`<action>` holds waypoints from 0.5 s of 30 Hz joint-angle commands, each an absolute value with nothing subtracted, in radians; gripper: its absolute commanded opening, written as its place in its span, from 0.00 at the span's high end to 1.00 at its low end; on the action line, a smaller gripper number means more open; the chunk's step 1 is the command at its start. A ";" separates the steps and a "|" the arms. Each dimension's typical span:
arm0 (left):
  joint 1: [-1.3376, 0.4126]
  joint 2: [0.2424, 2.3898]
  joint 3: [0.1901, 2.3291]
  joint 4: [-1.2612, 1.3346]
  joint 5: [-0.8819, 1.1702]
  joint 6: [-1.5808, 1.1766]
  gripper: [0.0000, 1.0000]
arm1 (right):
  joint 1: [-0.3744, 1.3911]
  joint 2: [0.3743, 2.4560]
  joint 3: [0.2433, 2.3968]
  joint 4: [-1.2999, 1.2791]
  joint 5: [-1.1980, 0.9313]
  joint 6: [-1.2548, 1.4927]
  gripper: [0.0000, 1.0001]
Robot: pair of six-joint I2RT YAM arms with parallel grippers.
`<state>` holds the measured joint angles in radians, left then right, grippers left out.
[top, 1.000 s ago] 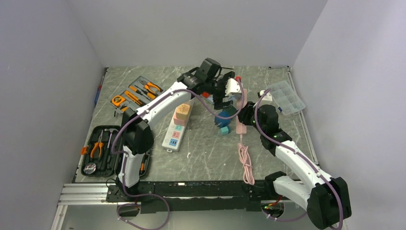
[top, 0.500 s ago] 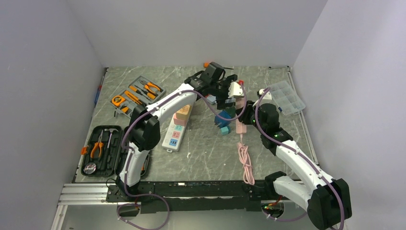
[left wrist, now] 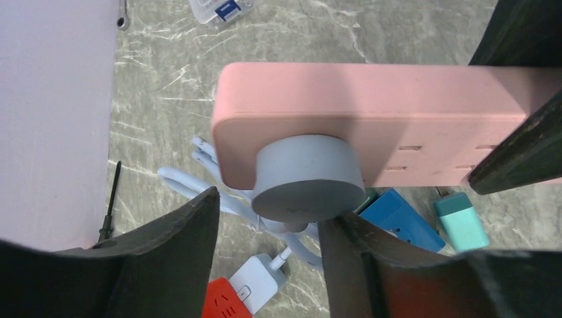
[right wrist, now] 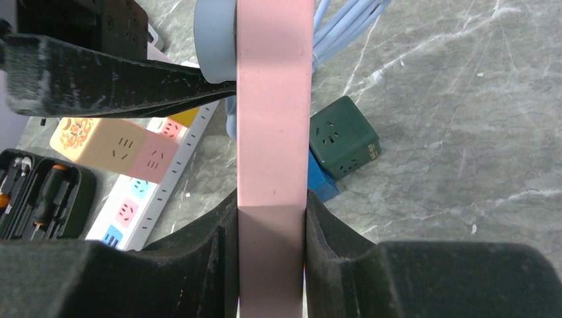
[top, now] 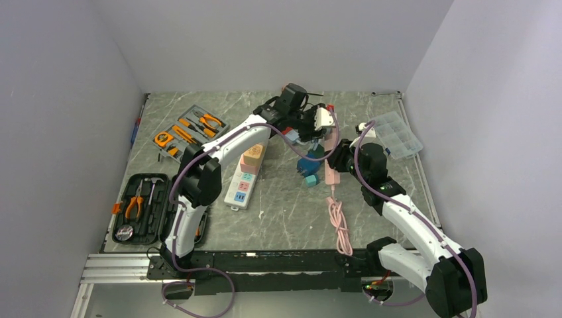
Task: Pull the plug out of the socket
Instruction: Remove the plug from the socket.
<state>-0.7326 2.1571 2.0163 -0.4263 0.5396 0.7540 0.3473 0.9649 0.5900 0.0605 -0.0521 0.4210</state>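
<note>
Marbled grey desk (top: 278, 218) lies between pale walls. Right of centre, the right gripper (right wrist: 270, 212) is clamped on the pink socket strip (right wrist: 273, 132), holding it edge-up. The left gripper (left wrist: 268, 218) stands partly open about the round grey plug (left wrist: 308, 175), which sits in the strip's far end with one finger against it.
</note>
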 commanded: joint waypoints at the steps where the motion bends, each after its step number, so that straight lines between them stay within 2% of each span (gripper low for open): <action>1: -0.733 2.108 1.977 -0.368 0.551 0.743 0.45 | 0.355 0.941 0.656 0.223 -0.078 0.447 1.00; 5: -0.732 2.111 1.981 -0.361 0.523 0.732 0.66 | 0.353 0.947 0.654 0.224 -0.057 0.449 1.00; 8: -0.731 2.105 1.978 -0.355 0.504 0.732 0.94 | 0.354 0.961 0.657 0.213 -0.033 0.450 1.00; 9: -0.729 2.105 1.980 -0.357 0.500 0.732 1.00 | 0.354 0.964 0.654 0.208 -0.011 0.449 1.00; 15: -0.706 2.084 1.988 -0.365 0.527 0.705 1.00 | 0.351 1.003 0.648 0.180 0.045 0.439 1.00</action>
<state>-0.7349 2.1571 1.9697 -0.4061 0.5167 0.7376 0.3515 0.9947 0.5922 0.0841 -0.0006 0.4377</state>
